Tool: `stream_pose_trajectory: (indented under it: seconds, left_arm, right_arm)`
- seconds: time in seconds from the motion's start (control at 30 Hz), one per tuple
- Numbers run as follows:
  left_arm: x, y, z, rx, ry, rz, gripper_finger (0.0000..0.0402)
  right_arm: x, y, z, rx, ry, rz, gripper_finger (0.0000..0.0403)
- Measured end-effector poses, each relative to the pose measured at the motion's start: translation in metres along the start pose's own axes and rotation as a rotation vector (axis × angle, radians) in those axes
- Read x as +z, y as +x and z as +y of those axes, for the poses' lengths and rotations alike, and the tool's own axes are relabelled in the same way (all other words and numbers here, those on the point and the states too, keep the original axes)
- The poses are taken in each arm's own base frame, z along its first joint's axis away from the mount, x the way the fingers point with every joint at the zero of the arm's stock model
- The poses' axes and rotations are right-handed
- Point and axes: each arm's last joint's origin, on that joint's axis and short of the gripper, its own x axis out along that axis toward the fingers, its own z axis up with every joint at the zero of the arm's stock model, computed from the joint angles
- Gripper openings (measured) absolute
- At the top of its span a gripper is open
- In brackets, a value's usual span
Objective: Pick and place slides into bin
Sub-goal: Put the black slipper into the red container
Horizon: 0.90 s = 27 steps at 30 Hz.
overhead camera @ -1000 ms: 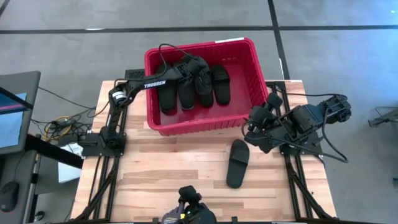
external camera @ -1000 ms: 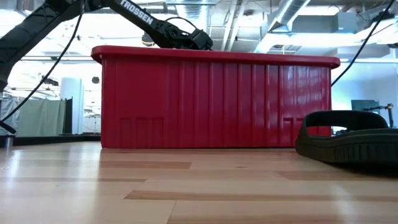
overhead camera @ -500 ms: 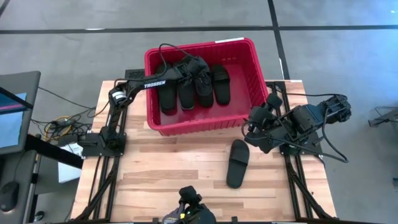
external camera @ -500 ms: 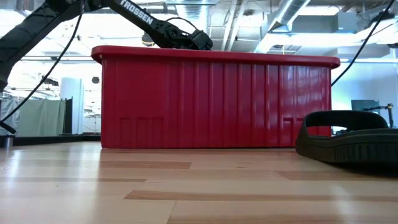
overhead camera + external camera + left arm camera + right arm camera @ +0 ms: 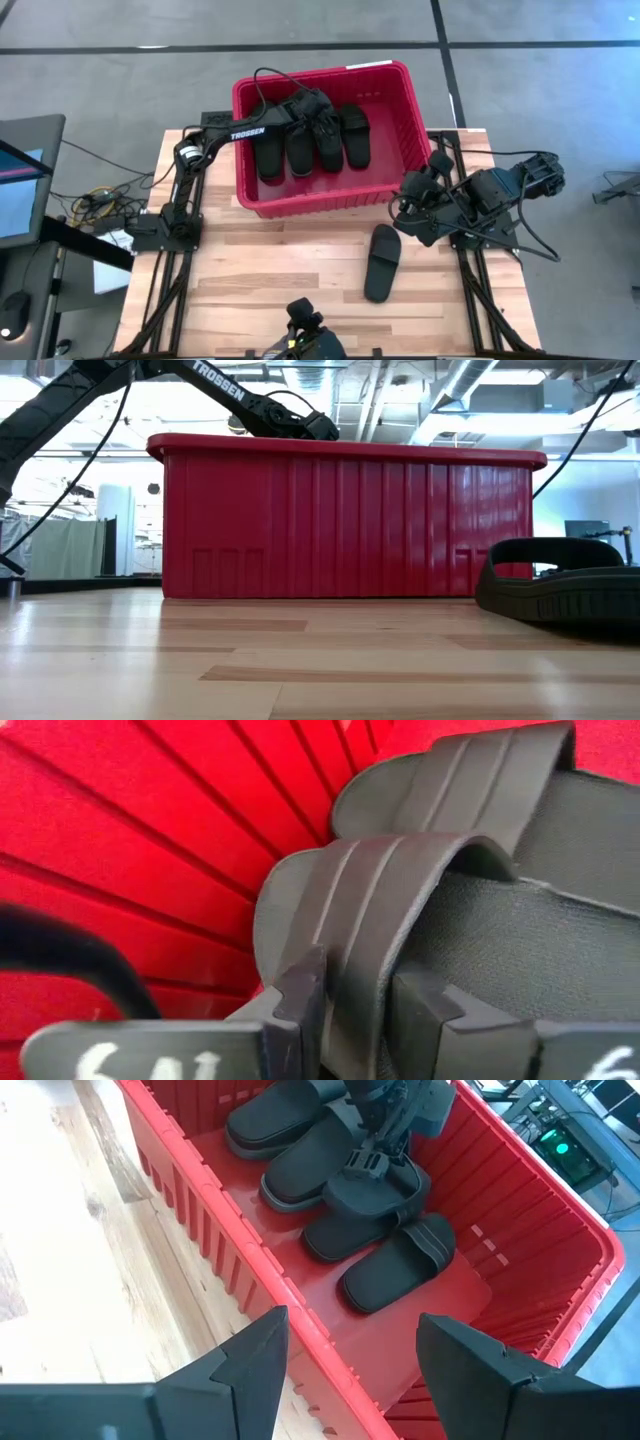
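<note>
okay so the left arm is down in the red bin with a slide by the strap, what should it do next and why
Probably open the left claw and let go. Its fingers pinch the strap of a black slide that is held up over four others lying in the bin. One more slide waits on the table near the open right claw, so freeing this one lets work move on.

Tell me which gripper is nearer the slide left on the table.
Right. The right gripper hovers just beyond the slide on the table, beside the bin; the left gripper is inside the bin, clamped on a slide's strap.
</note>
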Motion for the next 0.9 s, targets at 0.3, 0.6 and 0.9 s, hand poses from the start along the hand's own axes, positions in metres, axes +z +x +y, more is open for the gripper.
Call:
stream_pose_trajectory:
  seconds: [0.3, 0.6, 0.9]
  left_arm:
    - [0.0000, 0.0000, 0.0000, -0.019, -0.013, -0.003, 0.0126]
    - [-0.0001, 0.0004, -0.0003, -0.067, -0.013, -0.012, 0.0151]
    - [0.0001, 0.0004, -0.0011, -0.119, -0.014, -0.023, 0.0151]
  right_arm:
    - [0.0000, 0.0000, 0.0000, 0.000, -0.002, 0.000, 0.0207]
    - [-0.0001, 0.0000, 0.0001, 0.002, -0.006, 0.002, 0.0207]
    - [-0.0002, 0.0000, 0.0002, 0.005, -0.009, 0.005, 0.0207]
